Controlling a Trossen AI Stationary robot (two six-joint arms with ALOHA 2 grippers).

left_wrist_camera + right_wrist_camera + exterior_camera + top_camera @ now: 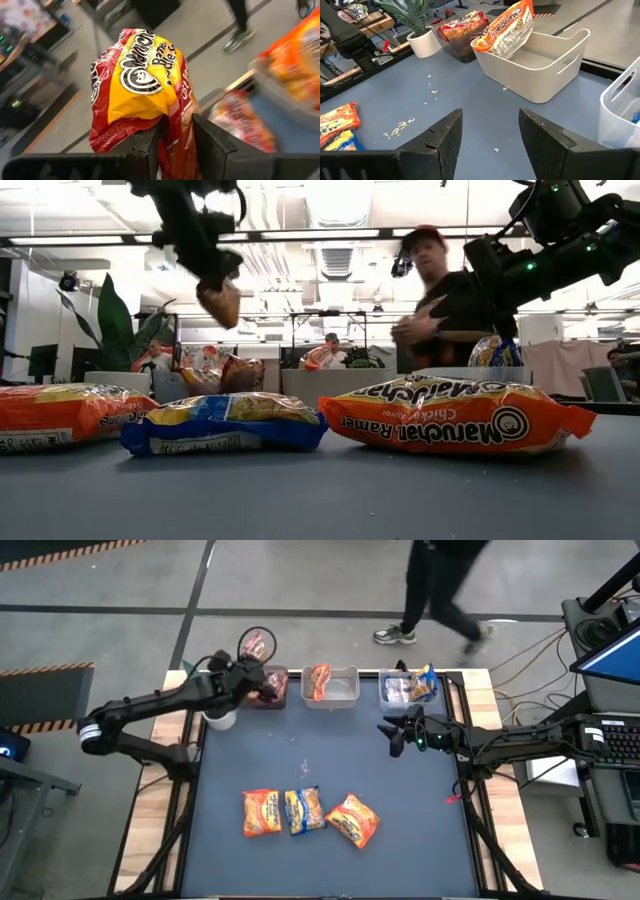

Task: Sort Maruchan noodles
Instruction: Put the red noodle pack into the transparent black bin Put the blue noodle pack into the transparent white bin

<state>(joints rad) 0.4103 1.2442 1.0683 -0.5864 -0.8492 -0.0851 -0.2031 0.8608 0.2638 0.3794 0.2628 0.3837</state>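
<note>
Left tool [175, 145] – dark fingers; packet in grip [140, 85] dark red, yellow panel, black-and-white smiley roundel, white lettering.
Surface [330, 760] – dull blue-grey, pale wood edges.
Front row: orange packet [261, 812], blue-and-yellow packet [303, 809], orange packet with white lettering [353, 819].
Middle bin [540, 55] white; packet inside [507, 25] orange.
Left bin packet [462, 22] dark red.
Right bin packet [424, 683] blue-and-yellow.
Right tool [487, 137] – black.
Plant pot [423, 42] white, green leaves.

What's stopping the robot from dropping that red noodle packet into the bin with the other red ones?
Nothing visible. The left gripper is shut on the dark red packet and holds it in the air by the leftmost bin, which already holds red packets and shows no lid. The right gripper hangs open near the blue bin, out of the way.
</note>
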